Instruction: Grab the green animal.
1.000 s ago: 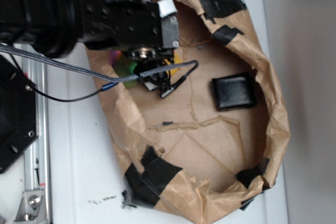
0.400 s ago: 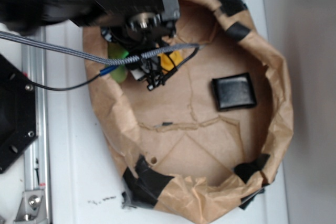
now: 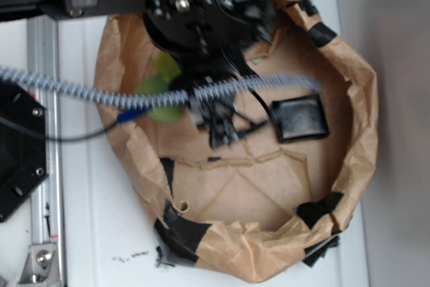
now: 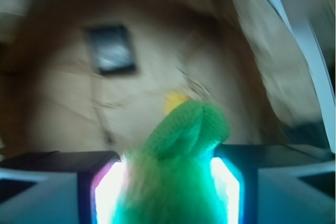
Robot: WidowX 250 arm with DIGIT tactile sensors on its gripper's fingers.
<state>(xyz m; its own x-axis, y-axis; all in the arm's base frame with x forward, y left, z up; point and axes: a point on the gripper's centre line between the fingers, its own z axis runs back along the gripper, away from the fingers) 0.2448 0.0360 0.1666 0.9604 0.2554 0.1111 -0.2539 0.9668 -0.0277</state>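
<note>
Paper makes up the container you are working over: a brown paper bag rolled down into a shallow basin, patched with black tape along its rim, sitting on the white desk. Inside it, on the bag's flat floor, you can see a black square wallet lying toward the right wall. In the wrist view a small yellow blur sits on the floor beyond the toy; you cannot tell what it is. Your hand is closed on the green animal, which fills the gap between both fingers and pokes out past them. The toy looks fuzzy and lime-green at the body, with a smoother rounded green end. From the exterior view you see it as a green patch under the arm, near the bag's left wall.
</note>
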